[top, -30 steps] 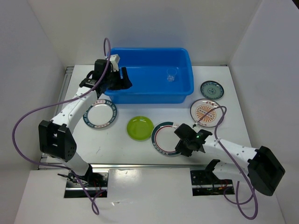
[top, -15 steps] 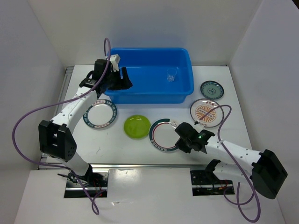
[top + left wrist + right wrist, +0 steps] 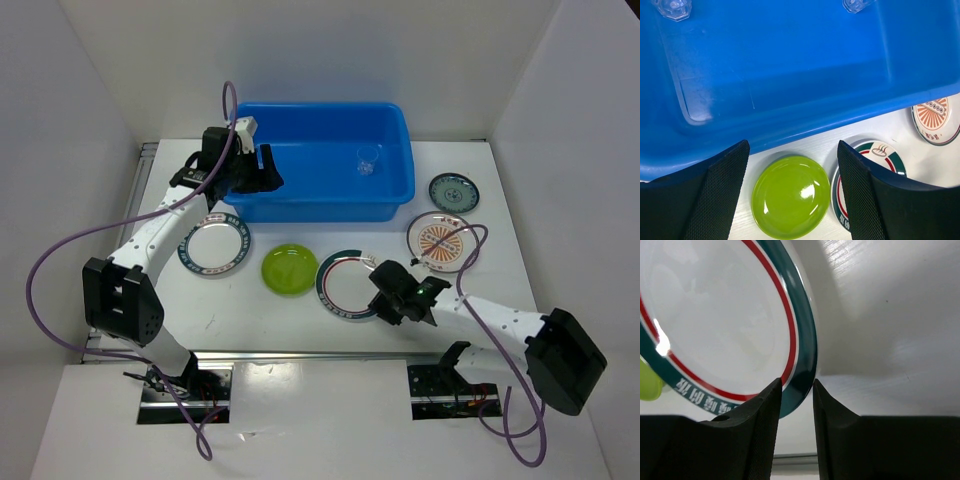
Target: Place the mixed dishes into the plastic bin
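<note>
Now right hand (image 3: 796, 387) closing on teal-rimmed plate (image 3: 715, 315) against lime-green plate (image 3: 790, 196); left hand (image 3: 792, 150) released.

The white table (image 3: 250, 315) as I see it from my controls: a blue bin (image 3: 330, 205) stands at the far middle. Nearer, from left to right, are a teal-rimmed plate (image 3: 213, 243), a lime-green plate (image 3: 290, 269) and, just beside it, a second teal-rimmed plate (image 3: 345, 285). At right lies an orange-sunburst plate (image 3: 440, 241), with a small dark teal plate (image 3: 453, 191) just beyond it.
</note>
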Tool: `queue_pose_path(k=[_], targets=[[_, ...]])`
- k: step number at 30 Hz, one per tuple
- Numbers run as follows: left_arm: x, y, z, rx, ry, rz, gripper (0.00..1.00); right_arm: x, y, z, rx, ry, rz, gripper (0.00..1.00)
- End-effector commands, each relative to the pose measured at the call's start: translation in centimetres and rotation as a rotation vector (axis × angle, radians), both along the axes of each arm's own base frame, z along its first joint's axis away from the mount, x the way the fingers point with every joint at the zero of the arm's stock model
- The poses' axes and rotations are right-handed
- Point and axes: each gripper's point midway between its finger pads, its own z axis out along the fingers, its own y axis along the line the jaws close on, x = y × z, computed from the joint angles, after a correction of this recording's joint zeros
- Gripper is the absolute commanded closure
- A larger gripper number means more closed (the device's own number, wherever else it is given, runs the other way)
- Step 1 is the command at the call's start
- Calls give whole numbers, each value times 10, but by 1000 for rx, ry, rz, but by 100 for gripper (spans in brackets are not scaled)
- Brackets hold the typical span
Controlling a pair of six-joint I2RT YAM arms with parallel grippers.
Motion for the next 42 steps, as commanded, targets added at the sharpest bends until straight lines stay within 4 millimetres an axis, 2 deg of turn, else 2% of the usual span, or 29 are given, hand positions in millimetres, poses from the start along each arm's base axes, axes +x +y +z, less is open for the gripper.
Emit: queue_pose_path(k=[1, 7, 8, 9, 14, 19, 21, 24, 27, 30, 35, 38, 39, 41, 42], targets=[[2, 0, 7, 9, -34, -19, 21, 11, 9, -10, 12, -24, -23, 64], [3, -1, 3, 6, -24, -26, 21, 19, 11, -13, 5, -34, -54, 71], [3, -1, 3, 6, -24, -26, 21, 24, 13, -5, 30, -64, -76, 76], [3, -1, 3, 6, -24, -26, 21, 24, 8, -6, 22, -76, -93, 79], [3, -1, 3, 6, -24, -26, 21, 28, 1, 1, 64, -139, -155, 85], [1, -1, 0, 2, -11, -21, 21, 34, 0, 8, 84, -189, -169, 100], [0, -1, -5, 5, -1, -21, 21, 34, -3, 9, 87, -202, -174, 100], [0, -1, -5, 5, -1, -21, 21, 42, -4, 29, 107, -271, -179, 100], [0, -1, -5, 5, -1, -21, 21, 50, -4, 66, 161, -363, -189, 100], [0, -1, -5, 5, -1, -21, 21, 52, -5, 89, 203, -416, -194, 100], [1, -1, -1, 2, -9, -21, 23, 59, 10, 114, 171, -456, -69, 100], [3, 0, 3, 5, -20, -14, 27, 68, 17, 143, 122, -499, 9, 100], [3, 0, 3, 5, -20, -14, 27, 74, 23, 165, 140, -536, 18, 100], [5, 4, 2, 18, -23, 7, 28, 75, 23, 185, 112, -567, 63, 100], [6, 5, 2, 23, -24, 14, 28, 78, 25, 212, 132, -609, 69, 100]])
